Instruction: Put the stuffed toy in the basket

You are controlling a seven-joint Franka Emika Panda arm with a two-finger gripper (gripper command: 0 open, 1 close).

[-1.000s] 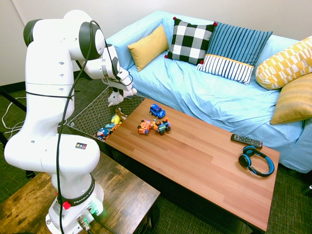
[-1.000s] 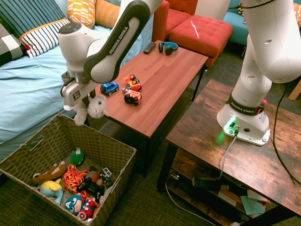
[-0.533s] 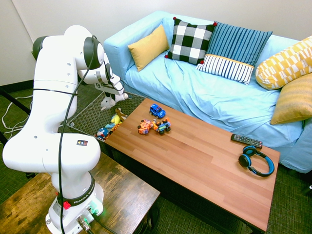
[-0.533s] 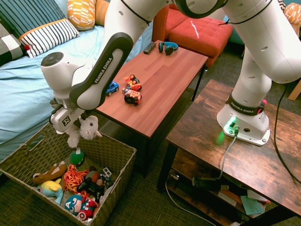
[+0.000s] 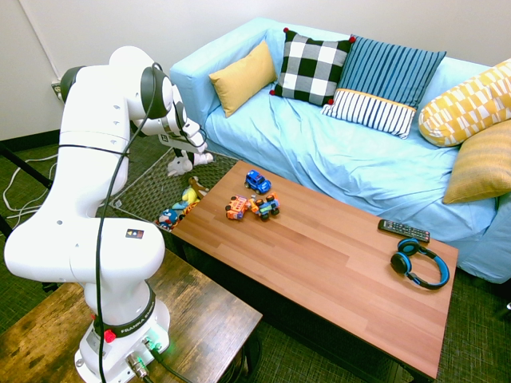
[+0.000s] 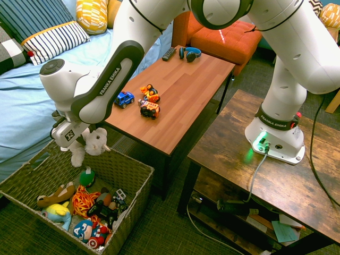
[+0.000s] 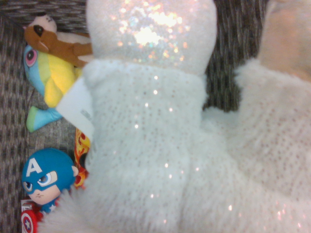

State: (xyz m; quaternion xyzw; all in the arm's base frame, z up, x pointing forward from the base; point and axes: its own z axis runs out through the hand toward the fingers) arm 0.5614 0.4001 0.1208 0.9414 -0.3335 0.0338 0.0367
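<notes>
Second exterior view: stuffed toy [image 6: 96, 142], white and fluffy, up at the claw [image 6: 81, 140], over the basket [image 6: 133, 183]. Cannot tell whether the claw grips or has released it. Plush doll in blue mask [image 6: 83, 230] lies inside the basket; blue toy car [image 6: 124, 99] on the table [image 6: 170, 106].

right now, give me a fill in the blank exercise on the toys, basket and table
The white plush hangs at the gripper, above the ____.
On the coffee table, the toy car nearest the couch is ____.
Beside the headphones lies a black ____.

Missing words: basket; blue; remote
</notes>
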